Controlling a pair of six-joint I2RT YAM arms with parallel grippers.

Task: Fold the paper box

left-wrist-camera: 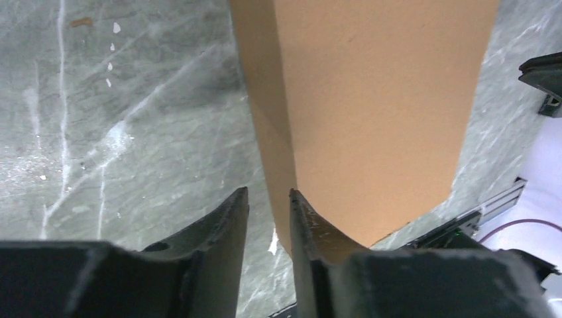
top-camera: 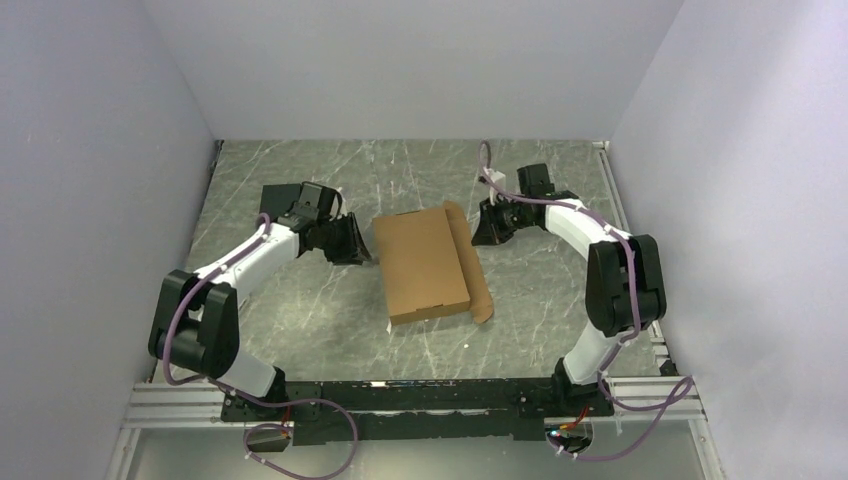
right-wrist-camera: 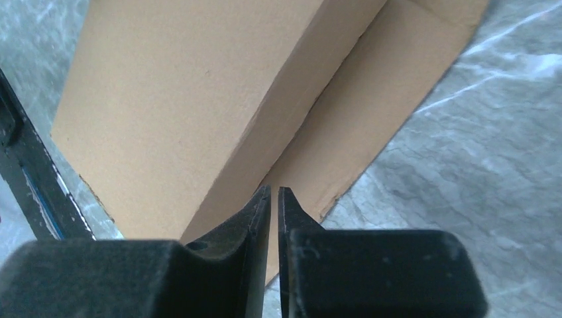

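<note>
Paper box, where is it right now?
In the top view the paper box lies mid-table, between the left tool and right tool.

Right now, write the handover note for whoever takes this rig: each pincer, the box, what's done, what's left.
Left pincer: slightly open, empty, close by the left side of the paper box; contact unclear.
Right pincer: shut on nothing, pointing at the box's right side beside the loose flap.
Box: lies flat in the middle of the table, top panel down.
Done: the body looks formed and closed.
Left: the long flap on the right lies out on the table; it probably needs folding up and tucking in.
</note>
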